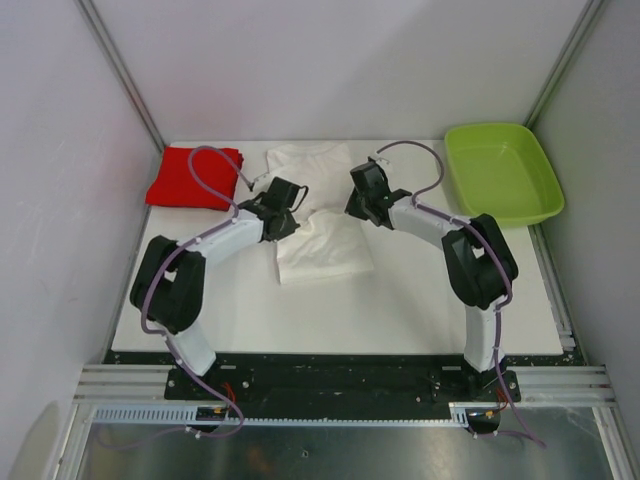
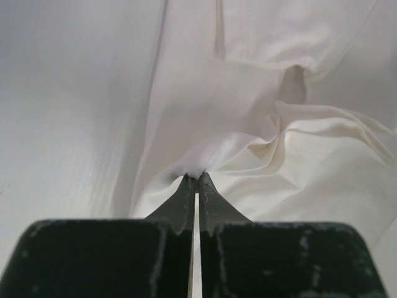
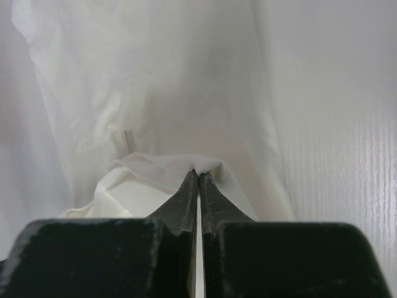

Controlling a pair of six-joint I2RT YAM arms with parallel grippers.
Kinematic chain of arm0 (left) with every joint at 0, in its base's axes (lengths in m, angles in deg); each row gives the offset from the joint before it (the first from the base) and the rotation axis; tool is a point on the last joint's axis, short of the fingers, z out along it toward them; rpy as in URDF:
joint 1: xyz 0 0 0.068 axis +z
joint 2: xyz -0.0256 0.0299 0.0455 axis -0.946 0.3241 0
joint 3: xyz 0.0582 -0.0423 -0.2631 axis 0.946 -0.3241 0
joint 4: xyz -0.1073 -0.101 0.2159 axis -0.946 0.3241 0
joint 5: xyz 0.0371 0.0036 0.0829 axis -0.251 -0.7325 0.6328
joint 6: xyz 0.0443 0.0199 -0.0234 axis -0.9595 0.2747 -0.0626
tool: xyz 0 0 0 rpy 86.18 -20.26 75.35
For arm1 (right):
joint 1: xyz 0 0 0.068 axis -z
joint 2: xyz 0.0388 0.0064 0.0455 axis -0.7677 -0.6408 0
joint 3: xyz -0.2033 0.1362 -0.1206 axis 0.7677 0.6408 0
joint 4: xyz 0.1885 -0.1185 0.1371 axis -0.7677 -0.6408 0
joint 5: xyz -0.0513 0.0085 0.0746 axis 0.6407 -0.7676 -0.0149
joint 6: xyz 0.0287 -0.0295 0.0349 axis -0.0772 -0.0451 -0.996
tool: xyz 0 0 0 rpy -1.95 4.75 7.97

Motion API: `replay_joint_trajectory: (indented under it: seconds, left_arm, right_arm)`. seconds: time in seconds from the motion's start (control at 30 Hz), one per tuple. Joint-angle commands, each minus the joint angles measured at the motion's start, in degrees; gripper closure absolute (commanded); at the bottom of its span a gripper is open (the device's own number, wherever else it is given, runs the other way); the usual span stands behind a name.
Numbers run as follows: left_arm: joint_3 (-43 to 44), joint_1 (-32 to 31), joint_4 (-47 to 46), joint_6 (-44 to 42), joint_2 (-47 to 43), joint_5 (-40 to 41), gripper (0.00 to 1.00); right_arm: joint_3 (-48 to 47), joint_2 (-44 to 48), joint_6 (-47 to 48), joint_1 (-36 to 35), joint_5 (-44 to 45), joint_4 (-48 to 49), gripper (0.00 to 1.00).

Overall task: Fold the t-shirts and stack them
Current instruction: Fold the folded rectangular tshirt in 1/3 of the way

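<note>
Table (image 1: 400,300) | white t-shirt (image 1: 322,248) pinched — left end effector (image 2: 197,176), right end effector (image 3: 198,174)

1. Readable text, labels, brands, numbers or signs: none in any of the three views.
</note>
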Motion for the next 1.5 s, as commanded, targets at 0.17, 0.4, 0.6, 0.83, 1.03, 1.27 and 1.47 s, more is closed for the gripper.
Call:
replay_joint_trajectory:
  seconds: [0.17, 0.4, 0.6, 0.83, 1.03, 1.27, 1.47]
  left_arm:
    - [5.6, 2.3, -2.1, -4.6, 2.9, -1.5, 1.00]
    - [6.4, 3.7, -2.8, -5.5, 4.7, -2.8, 1.00]
    - [7.4, 4.7, -3.4, -6.4, 6.0, -3.9, 1.00]
    - [9.0, 5.8, -3.9, -8.4, 7.7, -6.3, 1.00]
    - [8.8, 7.0, -4.5, -10.7, 6.9, -7.7, 0.76]
    - [7.3, 8.4, -5.0, -15.4, 0.8, -9.6, 0.36]
    - [4.9, 7.3, -5.5, -15.0, 2.3, -17.2, 0.75]
  right_arm:
    - [-4.5, -1.9, 1.0, 2.0, 0.3, -0.5, 1.00]
    - [-4.5, -2.1, 1.2, 2.7, 0.3, -0.9, 1.00]
    - [-4.6, -2.8, 1.5, 3.2, -0.4, -0.3, 1.00]
    - [-5.4, -3.7, 2.0, 3.8, -0.9, -0.8, 1.00]
    - [-8.1, -4.6, 3.1, 4.2, -1.5, -3.0, 0.78]
    - [-11.2, -3.0, 5.8, 4.2, -1.7, -7.2, 0.48]
    - [-8.7, -3.4, 7.5, 2.2, -5.4, -5.9, 0.84]
